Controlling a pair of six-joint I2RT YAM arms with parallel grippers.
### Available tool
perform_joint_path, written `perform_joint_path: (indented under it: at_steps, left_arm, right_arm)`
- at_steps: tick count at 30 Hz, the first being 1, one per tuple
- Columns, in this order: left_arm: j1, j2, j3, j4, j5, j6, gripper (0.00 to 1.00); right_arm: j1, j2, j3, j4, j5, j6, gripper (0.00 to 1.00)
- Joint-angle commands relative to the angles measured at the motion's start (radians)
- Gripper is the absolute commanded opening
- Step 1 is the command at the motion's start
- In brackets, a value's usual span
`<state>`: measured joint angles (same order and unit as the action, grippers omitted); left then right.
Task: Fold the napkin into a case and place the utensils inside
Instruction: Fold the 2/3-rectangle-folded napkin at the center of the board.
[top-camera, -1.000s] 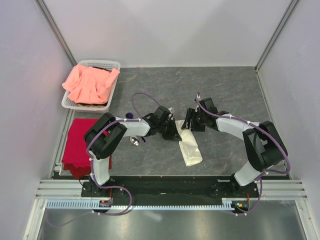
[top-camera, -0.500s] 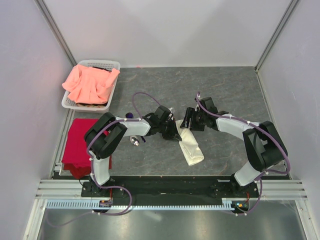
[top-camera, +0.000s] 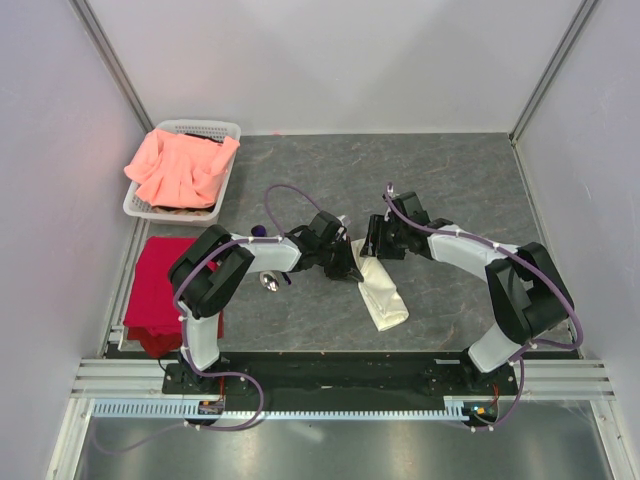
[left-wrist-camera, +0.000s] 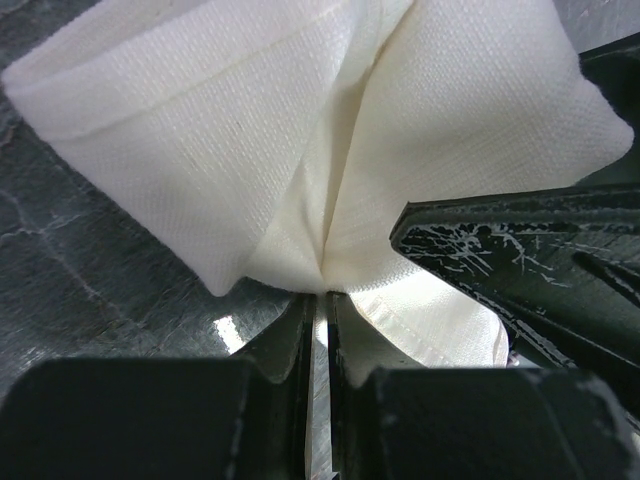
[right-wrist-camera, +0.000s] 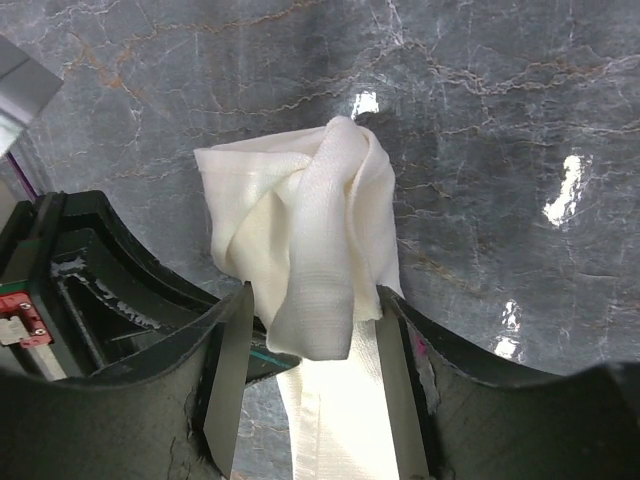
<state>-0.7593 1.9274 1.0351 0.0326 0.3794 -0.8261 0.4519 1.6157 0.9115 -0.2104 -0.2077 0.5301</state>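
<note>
The cream case (top-camera: 384, 296) is lying slantwise on the grey table (top-camera: 470, 180) between the arms; the left gripper (left-wrist-camera: 322, 305) is pinching its edge, fingers nearly together; the right gripper (right-wrist-camera: 312, 300) is open around its bunched upper end, fingers moderately apart; the spoon (top-camera: 269, 284) is lying beside the left arm.

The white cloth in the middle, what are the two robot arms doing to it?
The robot is handling the folded napkin from two sides. The left end effector is pinched shut on its edge. The right end effector has a finger on each side of the bunched-up end; it is not squeezing yet. A spoon lies on the table nearby, not yet inside.
</note>
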Motion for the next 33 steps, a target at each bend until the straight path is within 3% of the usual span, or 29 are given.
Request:
perform_joint_path:
  at_steps: [1, 6, 14, 24, 33]
  left_arm:
    - [-0.006, 0.016, 0.002, -0.060, -0.017, 0.061, 0.02]
    - [-0.008, 0.018, 0.005, -0.062, -0.014, 0.062, 0.02]
    - [-0.006, 0.022, 0.003, -0.060, -0.014, 0.061, 0.02]
    - [-0.009, 0.013, 0.000, -0.062, -0.027, 0.065, 0.02]
    - [-0.011, -0.018, -0.033, -0.054, -0.048, 0.059, 0.02]
  right_arm:
    - [0.011, 0.003, 0.061, -0.010, 0.030, -0.019, 0.59]
    - [0.014, -0.003, 0.085, -0.061, 0.088, -0.047, 0.64]
    - [0.018, 0.001, 0.087, -0.054, 0.045, -0.038, 0.61]
    - [0.028, 0.029, 0.038, 0.104, -0.051, 0.100, 0.52]
    - [0.025, 0.133, -0.065, 0.388, -0.148, 0.266, 0.56]
